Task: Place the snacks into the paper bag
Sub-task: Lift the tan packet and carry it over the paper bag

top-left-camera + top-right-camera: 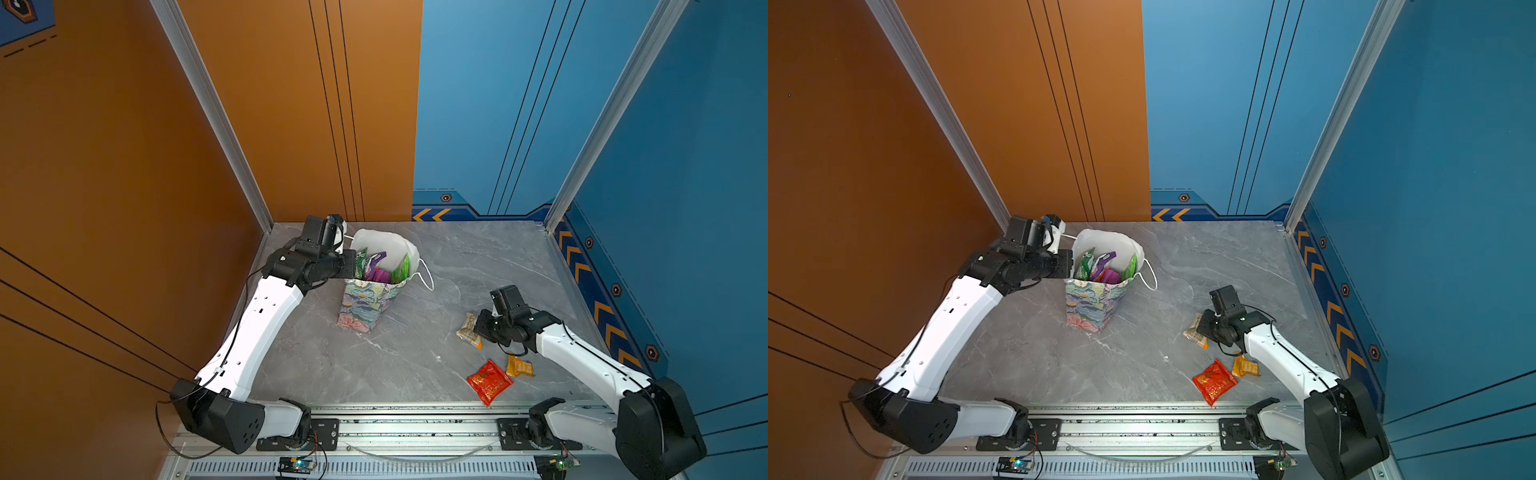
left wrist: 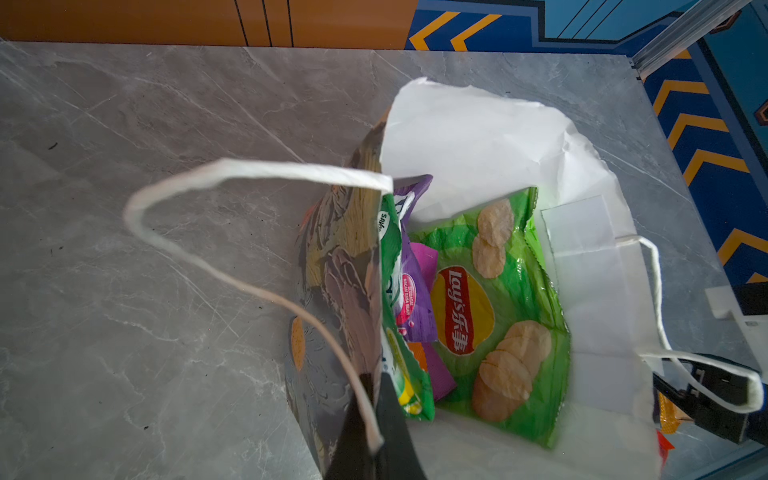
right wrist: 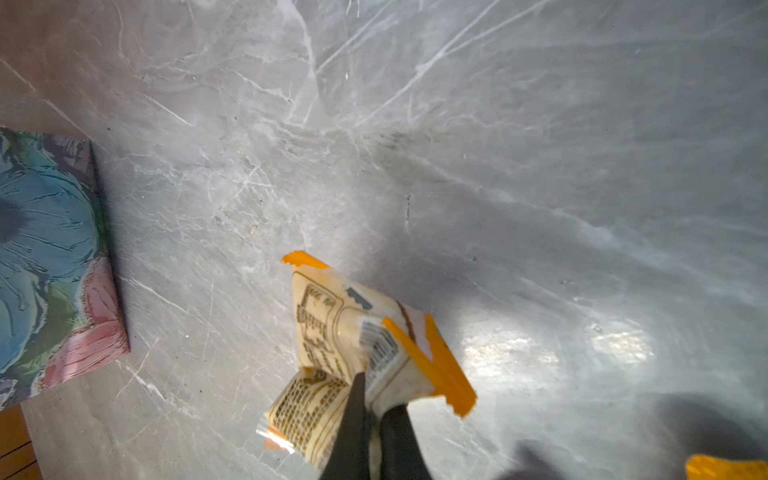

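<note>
Floral paper bag (image 1: 361,303) upright toward the back of the table (image 1: 415,365), green Lay's packet (image 2: 498,316) and purple packets (image 2: 417,307) inside, left rim pinched in the closed left gripper (image 2: 376,386). Right gripper (image 3: 376,395) clamped tight on a tan packet (image 3: 332,332) right of the bag; red packet (image 1: 489,381) and orange packet (image 1: 519,366) flat nearby.

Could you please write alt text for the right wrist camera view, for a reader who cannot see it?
The right gripper, its two dark fingers shut, pinches a small tan packet with orange ends over the grey marble table. A lower corner of the floral paper bag shows at the frame's edge, apart from the packet.
</note>
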`<state>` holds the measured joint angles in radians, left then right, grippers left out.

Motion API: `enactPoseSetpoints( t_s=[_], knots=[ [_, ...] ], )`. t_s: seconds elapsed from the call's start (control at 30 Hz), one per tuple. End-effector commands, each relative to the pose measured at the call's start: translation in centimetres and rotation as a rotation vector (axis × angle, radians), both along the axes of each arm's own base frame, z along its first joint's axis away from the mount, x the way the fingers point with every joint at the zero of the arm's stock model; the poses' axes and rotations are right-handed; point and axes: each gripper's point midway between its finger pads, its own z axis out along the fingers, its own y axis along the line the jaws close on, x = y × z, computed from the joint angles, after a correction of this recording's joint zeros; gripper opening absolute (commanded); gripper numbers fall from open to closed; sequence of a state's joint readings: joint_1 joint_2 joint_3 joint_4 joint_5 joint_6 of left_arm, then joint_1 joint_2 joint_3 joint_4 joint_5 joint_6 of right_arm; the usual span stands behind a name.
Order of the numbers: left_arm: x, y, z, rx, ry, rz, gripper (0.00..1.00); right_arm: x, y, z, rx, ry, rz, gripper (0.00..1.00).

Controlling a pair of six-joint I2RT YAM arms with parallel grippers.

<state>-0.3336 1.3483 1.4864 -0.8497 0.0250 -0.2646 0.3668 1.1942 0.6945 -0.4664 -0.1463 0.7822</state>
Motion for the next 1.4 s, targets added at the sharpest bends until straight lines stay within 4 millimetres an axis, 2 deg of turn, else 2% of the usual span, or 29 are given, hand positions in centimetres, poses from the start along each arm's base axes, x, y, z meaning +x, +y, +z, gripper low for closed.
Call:
enactPoseSetpoints(
  t_s=[0.0,0.13,0.37,0.47,0.63,0.77,1.03,1.3,1.33,1.37],
  knots=[
    [0.3,0.1,1.6,-0.009,-0.062,-0.008,0.04,1.2,-0.2,3.4,-0.021,-0.077,0.007,0.05],
    [0.2,0.0,1.7,-0.018,-0.062,-0.010,0.04,3.9,-0.2,8.1,-0.031,-0.216,-0.011,0.05],
    [0.3,-0.1,1.5,-0.018,-0.053,-0.013,0.04,8.3,1.9,18.1,0.059,-0.458,-0.011,0.05],
    [0.3,-0.1,1.4,-0.018,-0.051,-0.013,0.04,9.3,3.1,21.7,0.080,-0.534,0.012,0.05],
    [0.3,0.0,1.4,-0.018,-0.054,-0.010,0.04,10.0,5.7,25.8,0.090,-0.613,0.072,0.05],
    [0.3,-0.1,1.5,-0.018,-0.055,-0.012,0.04,10.2,8.3,27.8,0.102,-0.656,0.125,0.05],
    [0.2,0.0,1.7,-0.020,-0.062,-0.012,0.04,10.2,13.5,29.7,0.119,-0.690,0.235,0.05],
    [0.1,0.0,1.9,-0.022,-0.066,-0.013,0.04,10.9,17.7,29.1,0.111,-0.672,0.317,0.05],
    [0.1,-0.1,1.9,-0.023,-0.065,-0.015,0.04,10.1,19.4,28.8,0.116,-0.663,0.358,0.05],
    [0.1,-0.1,1.8,-0.024,-0.063,-0.016,0.04,10.1,20.1,28.6,0.116,-0.660,0.374,0.05]
  ],
)
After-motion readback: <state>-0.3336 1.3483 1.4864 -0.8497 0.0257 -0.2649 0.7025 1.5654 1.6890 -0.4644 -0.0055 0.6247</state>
